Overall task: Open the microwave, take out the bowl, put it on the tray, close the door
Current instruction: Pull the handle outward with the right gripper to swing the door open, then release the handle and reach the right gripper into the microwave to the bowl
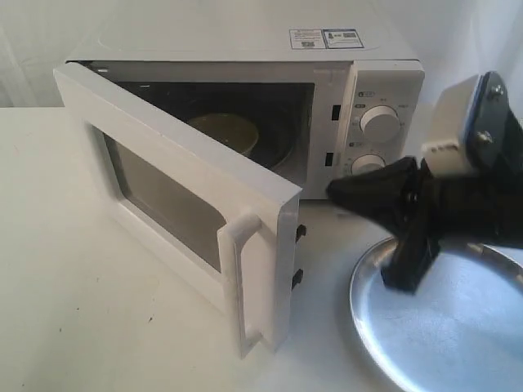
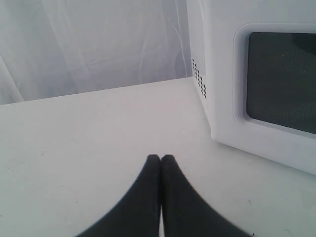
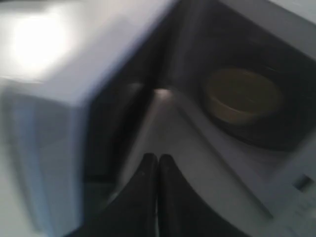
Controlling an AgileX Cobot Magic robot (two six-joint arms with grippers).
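**A:** Where's the bowl (image 1: 225, 131)?

**B:** Inside the microwave (image 1: 245, 41), on the dark floor of the cavity, just above centre in the exterior view. The door (image 1: 90, 106) stands open, running down toward the lower middle of the frame.

**A:** And the tray (image 1: 441, 327)?

**B:** Lower right corner, with nothing on it.

**A:** Which arm has the shorter reach?

**B:** The right one, I'd say. The right gripper (image 1: 333, 189) hangs above the tray's far edge, tips aimed left at the mouth of the cavity. The bowl is up and to the left of it, with nothing in between. In its wrist view the bowl (image 3: 242, 96) sits in the upper right, off to one side of the tips (image 3: 158, 158).

**A:** Is it spread?

**B:** No, the fingers are pressed together, holding nothing. They'd need to part to take the rim. The bowl is round, so no axis matters, only which part of the rim faces the opening.

**A:** The left gripper (image 2: 160, 158)?

**B:** Also pressed together and empty, low over the table (image 2: 74, 148). It faces the door's outer side (image 2: 222, 98), which blocks it from the bowl.
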